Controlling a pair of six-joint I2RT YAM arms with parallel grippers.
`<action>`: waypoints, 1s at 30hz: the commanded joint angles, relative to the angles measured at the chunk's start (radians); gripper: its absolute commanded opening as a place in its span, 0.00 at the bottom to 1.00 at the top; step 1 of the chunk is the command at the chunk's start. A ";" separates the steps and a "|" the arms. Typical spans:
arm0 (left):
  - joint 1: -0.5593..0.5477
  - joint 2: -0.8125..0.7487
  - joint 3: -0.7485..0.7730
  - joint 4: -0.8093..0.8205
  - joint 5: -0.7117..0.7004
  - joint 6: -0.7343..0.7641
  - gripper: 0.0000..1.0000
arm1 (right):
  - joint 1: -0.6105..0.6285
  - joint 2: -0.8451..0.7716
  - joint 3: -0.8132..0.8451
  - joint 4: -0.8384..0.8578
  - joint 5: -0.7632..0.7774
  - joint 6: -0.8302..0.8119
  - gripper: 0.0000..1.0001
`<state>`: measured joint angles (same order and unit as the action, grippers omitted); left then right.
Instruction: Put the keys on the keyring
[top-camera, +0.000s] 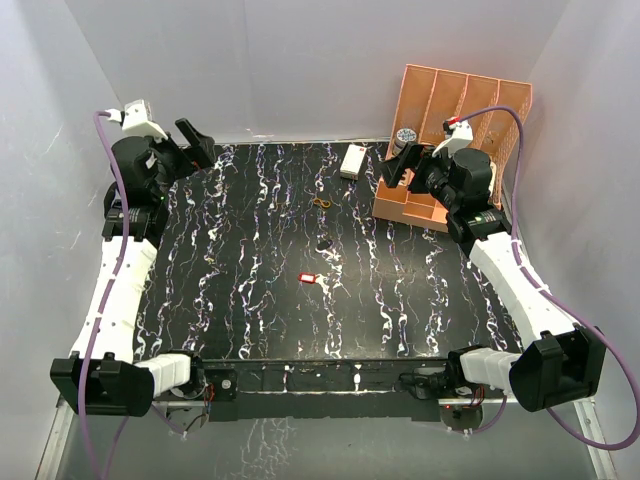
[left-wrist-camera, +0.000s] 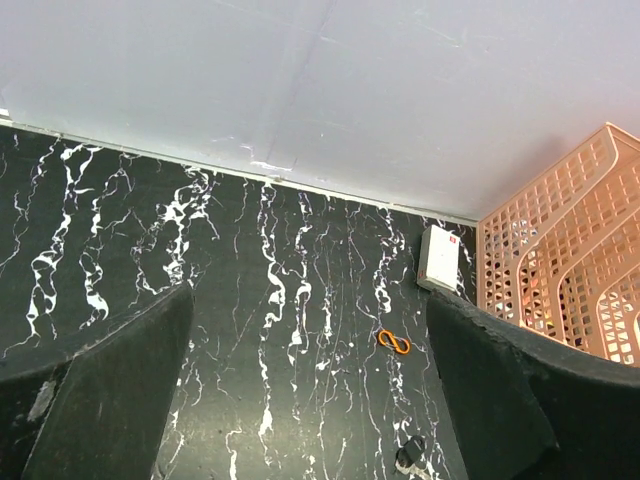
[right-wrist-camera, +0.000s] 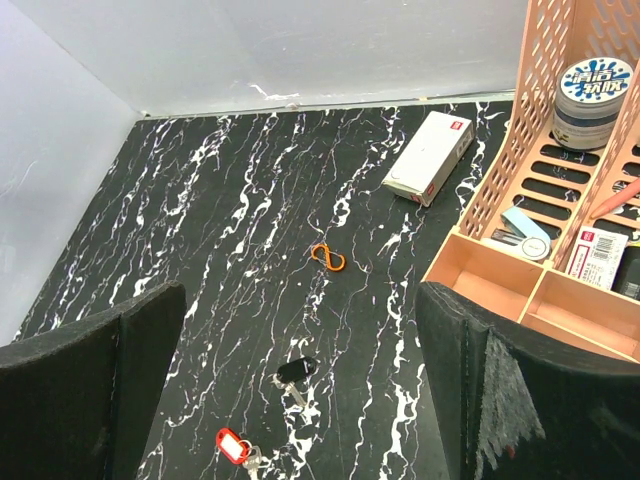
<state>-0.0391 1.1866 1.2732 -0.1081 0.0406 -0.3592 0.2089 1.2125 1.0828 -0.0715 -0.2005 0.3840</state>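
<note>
The red-headed key (top-camera: 308, 277) lies near the middle of the black marbled table (top-camera: 250, 300); it also shows in the right wrist view (right-wrist-camera: 233, 445). A black-headed key (top-camera: 324, 243) lies a little farther back, seen in the right wrist view (right-wrist-camera: 297, 372) and at the bottom of the left wrist view (left-wrist-camera: 411, 453). The orange keyring (top-camera: 320, 202), an S-shaped wire loop, lies behind them, also in the left wrist view (left-wrist-camera: 394, 342) and the right wrist view (right-wrist-camera: 328, 258). My left gripper (top-camera: 195, 142) is open and empty at the far left. My right gripper (top-camera: 400, 168) is open and empty by the rack.
A white rectangular box (top-camera: 351, 161) lies near the back wall. The orange slotted file rack (top-camera: 450, 130) with a round tin (right-wrist-camera: 592, 90) and small items stands at the back right, just behind my right gripper. Grey walls enclose the table.
</note>
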 joint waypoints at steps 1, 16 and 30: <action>-0.001 -0.065 -0.034 0.082 0.033 0.007 0.99 | 0.000 -0.022 0.017 0.058 0.018 -0.001 0.98; -0.001 -0.077 -0.009 0.032 -0.010 0.011 0.99 | 0.000 -0.037 0.013 0.045 0.036 -0.013 0.98; -0.002 -0.054 -0.043 -0.025 0.063 -0.034 0.96 | 0.001 -0.001 0.067 -0.082 0.010 -0.051 0.98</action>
<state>-0.0391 1.1465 1.2434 -0.1085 0.0353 -0.3801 0.2089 1.1992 1.0840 -0.1173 -0.1604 0.3599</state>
